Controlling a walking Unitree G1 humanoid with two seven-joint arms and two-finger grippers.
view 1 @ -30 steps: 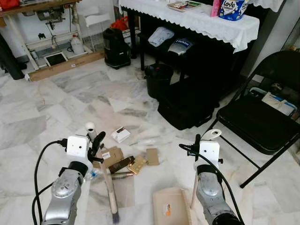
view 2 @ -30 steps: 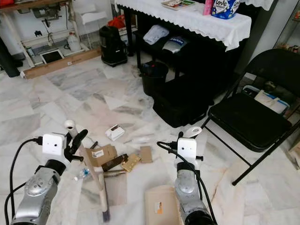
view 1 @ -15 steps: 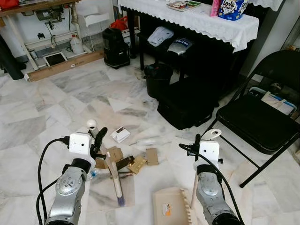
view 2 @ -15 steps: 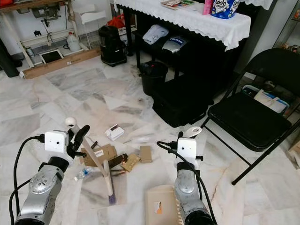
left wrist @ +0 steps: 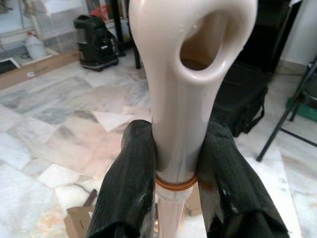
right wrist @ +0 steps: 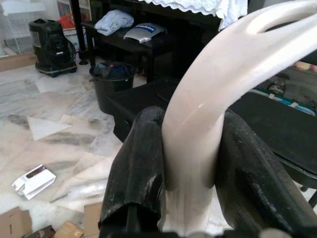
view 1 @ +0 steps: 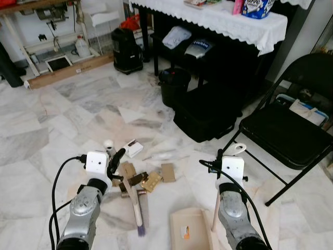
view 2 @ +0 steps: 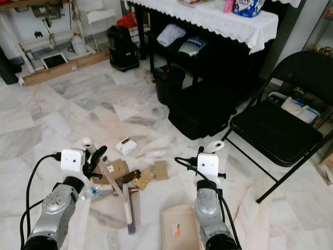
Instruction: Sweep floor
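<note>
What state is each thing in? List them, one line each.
left claw, shut on the broom's handle.
right claw, shut on the dustpan's handle.
broom, tilted, bristles down on the floor.
dustpan, resting on the floor.
litter, scattered on the floor, not in the dustpan.
folding chair, unfolded.
bin, upright, without a lid.

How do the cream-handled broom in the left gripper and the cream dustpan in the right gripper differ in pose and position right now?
The cream-handled broom slants across the floor, its purplish bristles down on the near side of the cardboard scraps; the cream dustpan has its handle near upright and its pan flat on the marble, apart from the scraps. The broom sits on the robot's left, the dustpan on its right. Both handles are clamped: left gripper, right gripper.
</note>
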